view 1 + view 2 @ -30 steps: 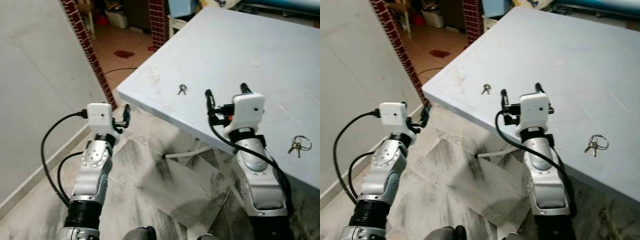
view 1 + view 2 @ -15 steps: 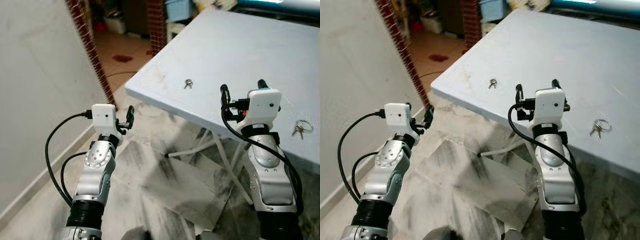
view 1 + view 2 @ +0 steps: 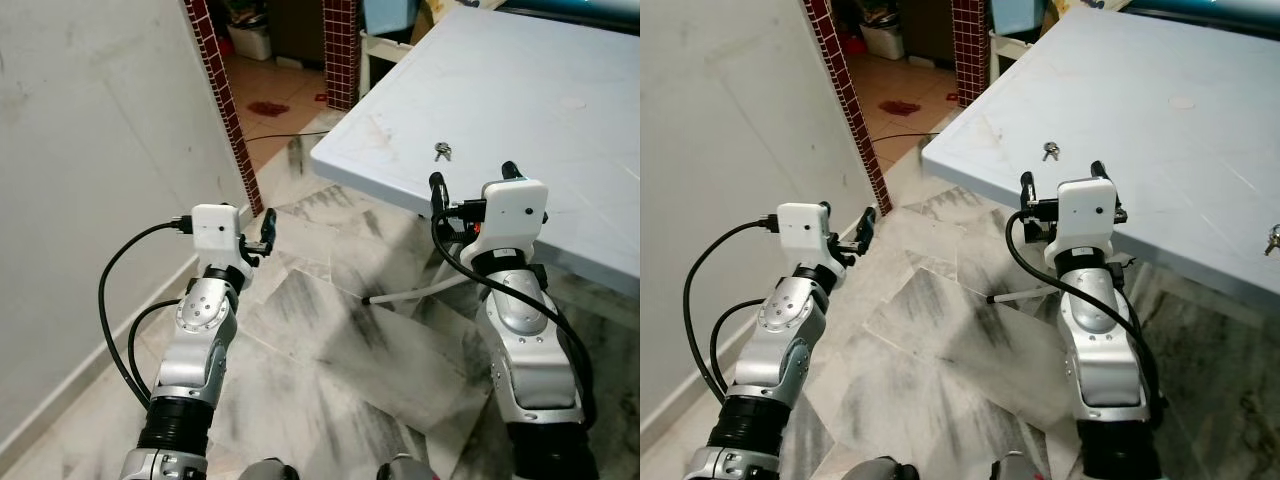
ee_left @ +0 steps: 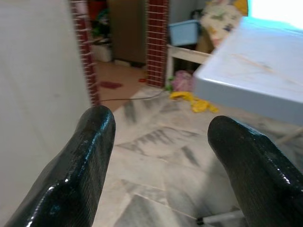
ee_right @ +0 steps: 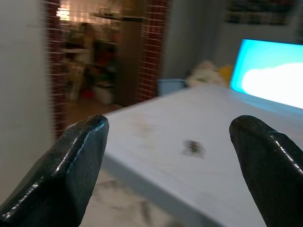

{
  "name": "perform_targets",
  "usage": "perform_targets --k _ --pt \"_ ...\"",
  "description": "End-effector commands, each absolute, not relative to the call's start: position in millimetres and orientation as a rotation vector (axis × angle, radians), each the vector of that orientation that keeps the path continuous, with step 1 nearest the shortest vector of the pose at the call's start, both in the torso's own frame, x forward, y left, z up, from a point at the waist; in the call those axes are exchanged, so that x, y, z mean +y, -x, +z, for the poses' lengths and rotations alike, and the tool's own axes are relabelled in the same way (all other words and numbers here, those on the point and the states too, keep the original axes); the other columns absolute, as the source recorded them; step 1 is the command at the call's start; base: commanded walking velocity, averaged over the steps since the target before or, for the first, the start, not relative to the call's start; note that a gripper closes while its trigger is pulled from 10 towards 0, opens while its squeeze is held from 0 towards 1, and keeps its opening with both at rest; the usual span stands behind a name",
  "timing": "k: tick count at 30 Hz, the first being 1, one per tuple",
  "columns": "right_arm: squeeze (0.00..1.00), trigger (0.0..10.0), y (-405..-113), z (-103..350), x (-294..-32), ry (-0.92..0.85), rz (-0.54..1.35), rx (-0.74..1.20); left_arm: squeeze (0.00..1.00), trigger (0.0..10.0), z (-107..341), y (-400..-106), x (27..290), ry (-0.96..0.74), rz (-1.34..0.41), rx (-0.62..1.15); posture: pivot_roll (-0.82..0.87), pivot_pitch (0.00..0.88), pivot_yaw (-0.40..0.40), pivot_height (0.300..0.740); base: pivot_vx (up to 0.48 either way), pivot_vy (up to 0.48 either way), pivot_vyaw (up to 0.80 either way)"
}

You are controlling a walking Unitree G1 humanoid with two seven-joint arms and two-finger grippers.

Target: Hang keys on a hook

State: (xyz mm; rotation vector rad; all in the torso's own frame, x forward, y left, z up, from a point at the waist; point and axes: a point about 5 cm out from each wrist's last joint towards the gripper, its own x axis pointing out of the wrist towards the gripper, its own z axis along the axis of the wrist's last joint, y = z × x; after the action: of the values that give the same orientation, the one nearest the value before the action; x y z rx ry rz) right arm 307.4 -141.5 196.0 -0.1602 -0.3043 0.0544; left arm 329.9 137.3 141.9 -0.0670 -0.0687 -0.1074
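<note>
keys (image 3: 443,152) flat on tabletop (image 3: 560,120), near its left corner | right gripper (image 3: 468,182) just short of edge, fingers apart, empty | left gripper (image 3: 262,228) over floor, fingers apart

1. The right end effector (image 5: 170,165) has its two black fingers (image 5: 71,165) spread wide apart, with nothing between them.
2. A pale blue counter (image 5: 227,156) lies ahead.
3. A small blurry bunch of keys (image 5: 193,148) sits on it.
4. Behind stand a red brick pillar (image 5: 154,42) and a bright blue screen (image 5: 270,68).
</note>
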Motion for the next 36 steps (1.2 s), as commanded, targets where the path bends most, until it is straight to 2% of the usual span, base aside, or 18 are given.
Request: perform_targets --k 1,20,30,36 --pt "0.00 10.0 -308 201 -140 0.172 0.073 -0.322 0.00 10.0 142 -329 139 0.072 -0.092 -0.076 -0.06 0.151 0.053 0.740 0.000 0.000 0.00" --pt "0.00 10.0 -314 203 -133 0.203 0.157 -0.301 0.00 10.0 136 -319 137 0.119 -0.031 -0.085 -0.05 0.165 -0.050 0.740 0.000 0.000 0.00" --pt "0.00 10.0 -314 201 -129 0.180 0.145 -0.296 0.00 10.0 135 -316 138 0.110 -0.037 -0.079 -0.03 0.167 -0.020 0.740 0.000 0.000 0.00" --pt "0.00 10.0 -315 200 -131 0.172 0.125 -0.293 0.00 10.0 139 -319 137 0.097 -0.063 -0.092 -0.04 0.164 0.002 0.740 0.000 0.000 -0.70"
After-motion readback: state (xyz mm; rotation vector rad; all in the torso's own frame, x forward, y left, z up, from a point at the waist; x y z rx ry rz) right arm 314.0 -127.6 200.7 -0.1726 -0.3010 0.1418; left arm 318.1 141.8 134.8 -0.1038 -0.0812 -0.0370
